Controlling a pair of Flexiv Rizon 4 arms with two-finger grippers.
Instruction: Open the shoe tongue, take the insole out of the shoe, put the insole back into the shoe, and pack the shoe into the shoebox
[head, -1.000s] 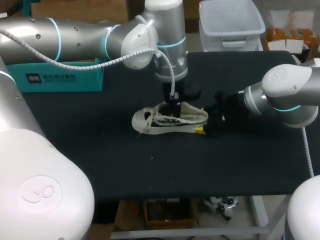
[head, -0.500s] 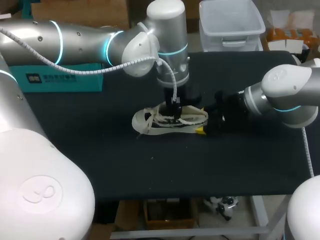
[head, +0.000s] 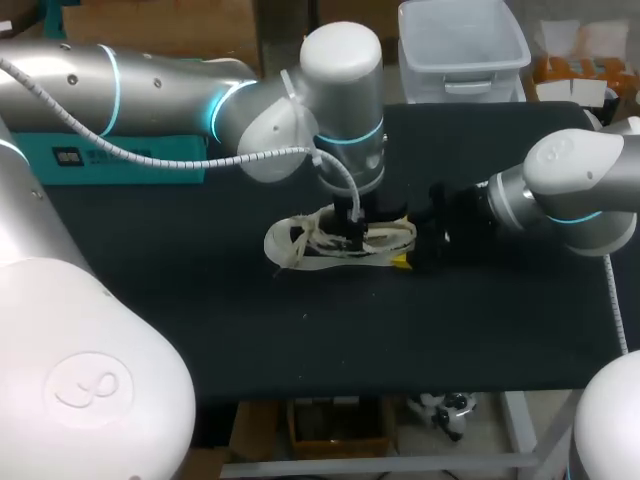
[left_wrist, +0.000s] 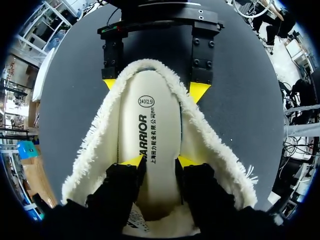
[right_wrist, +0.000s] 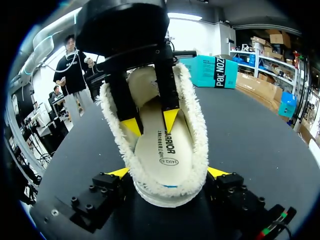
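The left arm (head: 160, 80) and right arm (head: 575, 170) are silver tubes with rounded white joint caps and thin cyan glowing rings; a white ribbed cable (head: 150, 157) runs down to the left claw (left_wrist: 160, 161). Both claws have black fingers (left_wrist: 122, 185) with yellow wedge tips, and behind the right claw (right_wrist: 168, 172) sit black screw-studded blocks (right_wrist: 95, 195) beside what may be a red-and-green wire (right_wrist: 272, 222).

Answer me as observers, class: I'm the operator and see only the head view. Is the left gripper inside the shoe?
Observer: Yes. The left wrist view shows the left gripper inside the shoe, its yellow tips apart over the insole.
Operator: Is the insole out?
Observer: No, it lies flat in the shoe.
Operator: And the right gripper?
Observer: The right gripper clamps the heel, one tip on each side.
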